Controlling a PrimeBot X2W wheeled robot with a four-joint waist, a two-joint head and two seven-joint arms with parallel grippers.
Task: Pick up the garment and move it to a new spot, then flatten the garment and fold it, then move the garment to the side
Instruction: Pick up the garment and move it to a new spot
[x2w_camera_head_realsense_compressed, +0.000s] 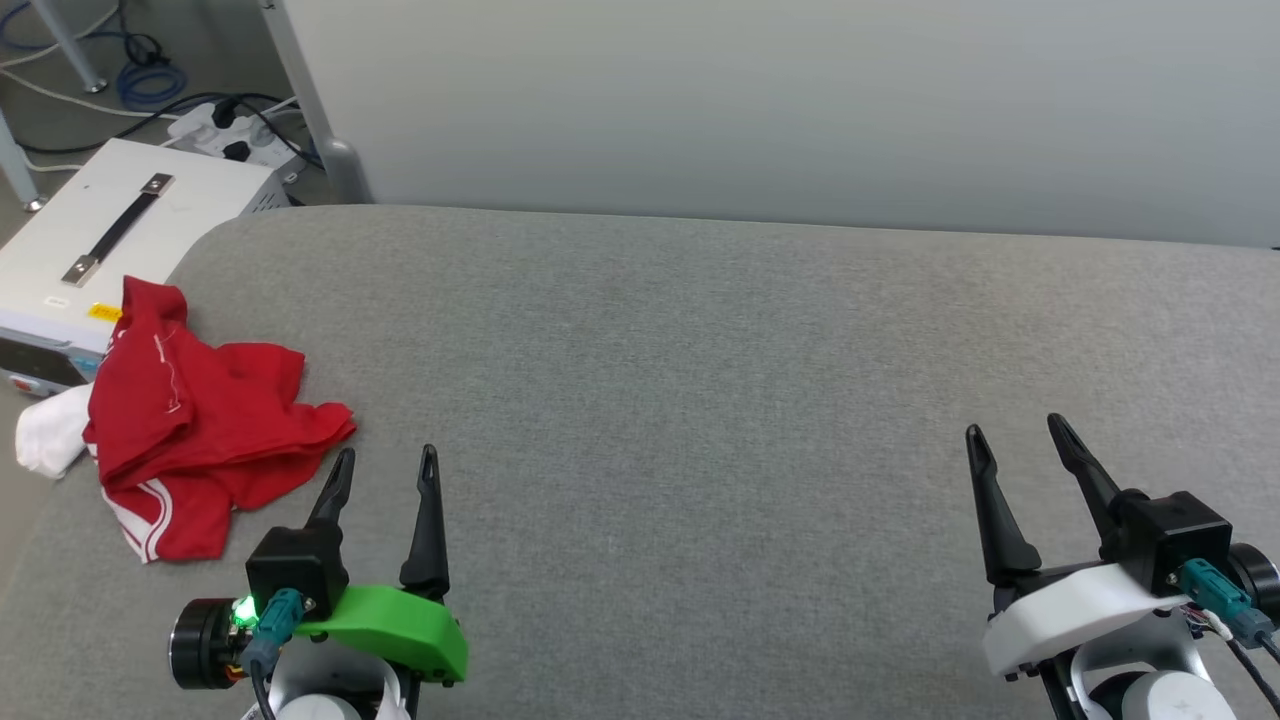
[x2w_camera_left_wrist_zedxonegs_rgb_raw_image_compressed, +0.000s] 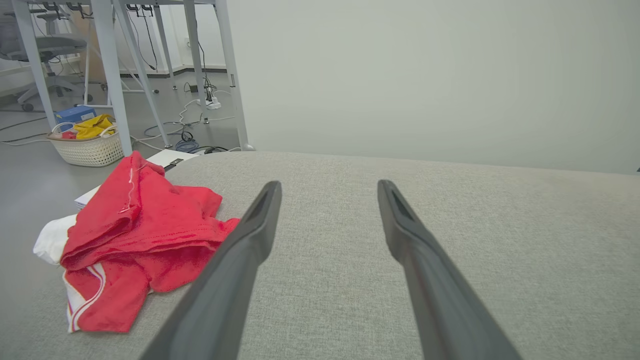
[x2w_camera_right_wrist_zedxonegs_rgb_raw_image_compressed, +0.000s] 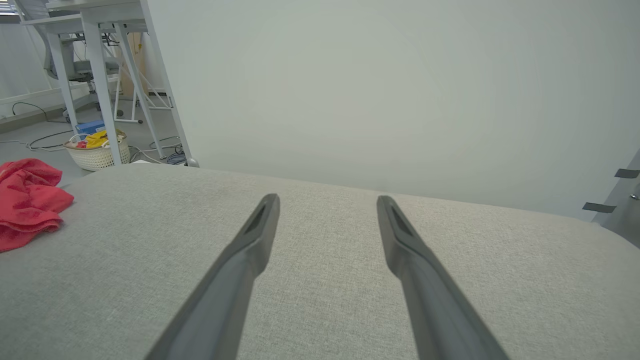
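Observation:
The red garment (x2w_camera_head_realsense_compressed: 200, 425) lies crumpled at the left edge of the grey padded table (x2w_camera_head_realsense_compressed: 700, 400), a white sleeve hanging over the side and striped trim showing at its front. It shows too in the left wrist view as the garment (x2w_camera_left_wrist_zedxonegs_rgb_raw_image_compressed: 140, 235) and at the far left of the right wrist view as the garment (x2w_camera_right_wrist_zedxonegs_rgb_raw_image_compressed: 27, 200). My left gripper (x2w_camera_head_realsense_compressed: 387, 458) stands open just right of the garment, apart from it, nothing between its fingers. My right gripper (x2w_camera_head_realsense_compressed: 1015, 428) stands open at the lower right, far from the cloth.
A white box with a black handle (x2w_camera_head_realsense_compressed: 110, 235) stands on the floor beside the table's left end, with a power strip and cables (x2w_camera_head_realsense_compressed: 235, 125) behind it. A white basket with yellow cloth (x2w_camera_left_wrist_zedxonegs_rgb_raw_image_compressed: 87, 140) sits under a desk. A pale wall panel (x2w_camera_head_realsense_compressed: 800, 100) backs the table.

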